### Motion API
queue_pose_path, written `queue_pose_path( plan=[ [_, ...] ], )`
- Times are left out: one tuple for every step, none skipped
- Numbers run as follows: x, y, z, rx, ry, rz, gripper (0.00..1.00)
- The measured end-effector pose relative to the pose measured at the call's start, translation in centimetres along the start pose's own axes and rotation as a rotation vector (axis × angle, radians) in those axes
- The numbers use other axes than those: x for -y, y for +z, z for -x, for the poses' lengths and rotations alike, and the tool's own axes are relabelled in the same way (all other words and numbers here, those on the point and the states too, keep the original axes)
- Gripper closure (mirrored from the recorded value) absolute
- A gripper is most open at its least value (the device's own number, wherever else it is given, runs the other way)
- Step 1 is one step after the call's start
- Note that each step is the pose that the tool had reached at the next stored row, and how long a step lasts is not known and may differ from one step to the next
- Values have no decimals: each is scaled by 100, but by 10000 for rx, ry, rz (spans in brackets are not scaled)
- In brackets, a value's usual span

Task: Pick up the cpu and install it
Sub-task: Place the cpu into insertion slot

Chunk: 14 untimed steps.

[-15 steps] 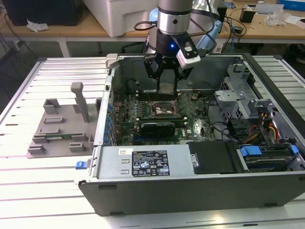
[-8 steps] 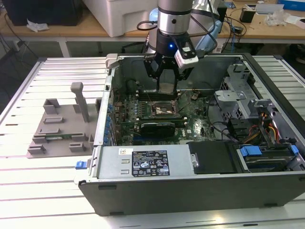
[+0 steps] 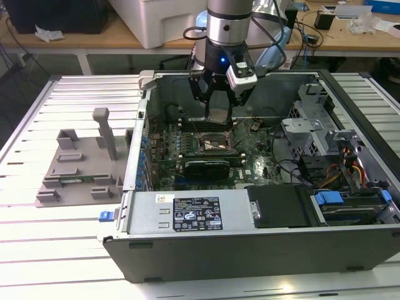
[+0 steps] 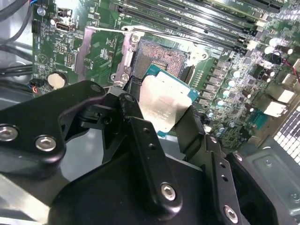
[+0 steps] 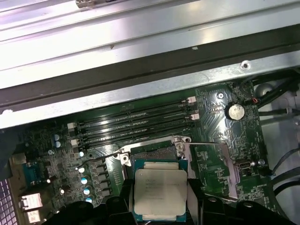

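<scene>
We are gripping the cpu by its edges in our gripper, hovering just above the open motherboard socket. Pickup looks done; seating is not yet done.

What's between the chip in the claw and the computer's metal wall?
In the first wrist view: the open socket, then rows of long black slots on the green board, between the chip in the gripper and the case wall.
</scene>
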<state>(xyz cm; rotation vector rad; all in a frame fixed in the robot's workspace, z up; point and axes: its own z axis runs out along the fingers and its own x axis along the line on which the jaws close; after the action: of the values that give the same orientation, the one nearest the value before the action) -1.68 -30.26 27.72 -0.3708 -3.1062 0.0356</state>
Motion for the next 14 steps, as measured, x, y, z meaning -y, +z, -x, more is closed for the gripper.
queue_pose_path(
  plan=[
    [0,0,0,-2,72,-1,46],
    [0,0,0,-3,136,-2,46],
    [0,0,0,-4,213,-3,46],
    [0,0,0,-7,352,-4,46],
    [0,0,0,-10,484,-5,46],
    [0,0,0,-11,585,-6,46],
    [0,0,0,-13,669,-6,46],
    [0,0,0,-16,798,-8,46],
    [0,0,0,-17,869,-9,46],
    [0,0,0,-19,980,-10,46],
    [0,0,0,-22,1086,-10,46],
    [0,0,0,-23,1159,-11,46],
    [0,0,0,-25,1229,-11,46],
    [0,0,0,-26,1309,-12,46]
  ],
)
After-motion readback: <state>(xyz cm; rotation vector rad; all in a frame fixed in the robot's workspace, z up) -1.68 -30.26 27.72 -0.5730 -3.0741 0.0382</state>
